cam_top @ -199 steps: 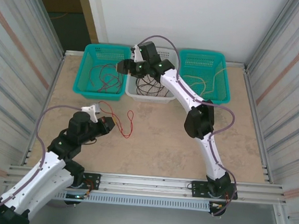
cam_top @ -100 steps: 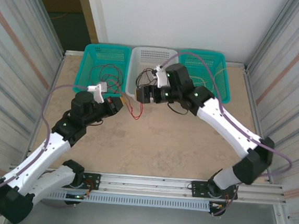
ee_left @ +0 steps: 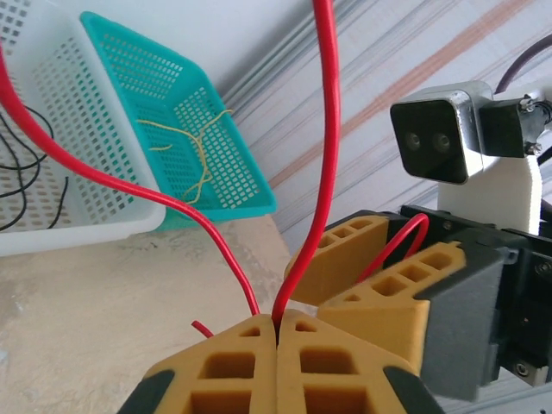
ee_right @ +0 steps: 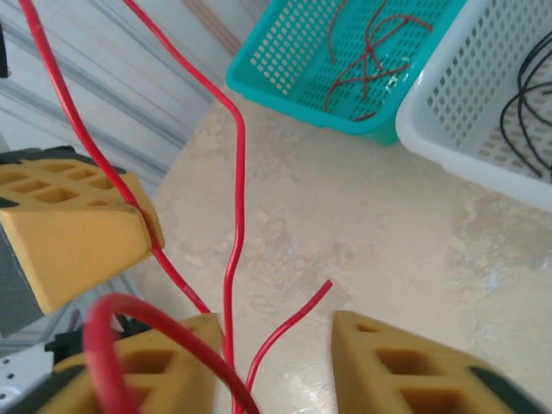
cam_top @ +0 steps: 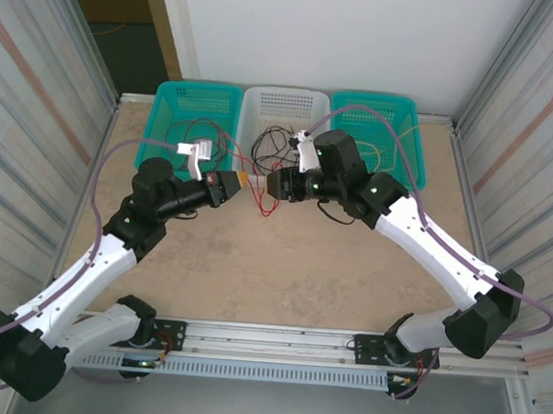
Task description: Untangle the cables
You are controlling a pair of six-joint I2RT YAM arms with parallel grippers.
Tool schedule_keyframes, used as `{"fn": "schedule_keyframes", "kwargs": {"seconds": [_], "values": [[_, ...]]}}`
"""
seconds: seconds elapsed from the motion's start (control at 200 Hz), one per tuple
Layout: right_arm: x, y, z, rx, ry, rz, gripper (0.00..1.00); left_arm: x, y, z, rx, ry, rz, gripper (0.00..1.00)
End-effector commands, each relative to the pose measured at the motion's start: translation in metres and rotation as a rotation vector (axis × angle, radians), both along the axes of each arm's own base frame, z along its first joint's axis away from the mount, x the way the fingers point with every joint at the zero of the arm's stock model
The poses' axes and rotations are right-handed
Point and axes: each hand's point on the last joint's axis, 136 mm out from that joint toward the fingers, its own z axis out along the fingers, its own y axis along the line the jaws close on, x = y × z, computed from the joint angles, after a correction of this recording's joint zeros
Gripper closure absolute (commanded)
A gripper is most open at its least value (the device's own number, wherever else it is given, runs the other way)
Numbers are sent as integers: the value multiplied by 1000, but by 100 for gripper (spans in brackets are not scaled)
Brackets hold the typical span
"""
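My left gripper is shut on a red cable that rises from between its yellow fingertips. Over the table in front of the baskets, the left gripper and right gripper almost meet, and the red cable dangles between them. My right gripper is open, with red cable strands running through the gap close to its left finger. More cables lie in the baskets: red cables, black cables and pale yellow cables.
Three baskets stand in a row at the back: a teal basket on the left, a white basket in the middle, a teal basket on the right. Metal walls close in both sides.
My left gripper carried the red cable up and rightward off the table. The right arm left the white basket and swung up to meet it, and its jaws have narrowed around the strands.
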Motion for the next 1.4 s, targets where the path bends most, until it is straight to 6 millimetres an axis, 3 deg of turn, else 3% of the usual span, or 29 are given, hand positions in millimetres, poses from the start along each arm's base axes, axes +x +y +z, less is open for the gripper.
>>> {"fn": "schedule_keyframes", "kwargs": {"seconds": [0.0, 0.18, 0.24, 0.326, 0.371, 0.456, 0.496, 0.611, 0.666, 0.982, 1.182, 1.398], "values": [[-5, -14, 5, -9, -24, -38, 81, -2, -4, 19, -14, -73, -28, 100], [-2, -31, 20, 27, -52, -78, 100, 12, 12, -8, 67, 10, 96, 100], [0, -36, 25, 54, -52, -90, 100, 19, 21, -22, 108, 63, 157, 100], [2, -44, 32, 99, -41, -103, 100, 23, 30, -39, 143, 119, 200, 89], [3, -47, 34, 117, -34, -108, 100, 24, 29, -42, 140, 134, 191, 79], [4, -53, 36, 123, -30, -117, 100, 22, 25, -42, 130, 144, 161, 44], [5, -55, 35, 115, -31, -122, 100, 21, 26, -39, 129, 146, 156, 32], [5, -58, 32, 84, -32, -126, 100, 18, 33, -24, 118, 131, 161, 8], [5, -58, 32, 82, -31, -125, 100, 17, 36, -19, 111, 124, 160, 2], [1, -49, 38, 106, -34, -85, 100, 20, 4, -44, 28, 285, 5, 3], [-5, -40, 36, 101, -33, -54, 100, 25, -13, -50, 16, 321, -38, 21], [-12, -26, 33, 92, -34, -6, 100, 30, -14, -48, -1, 331, -26, 21]]}}
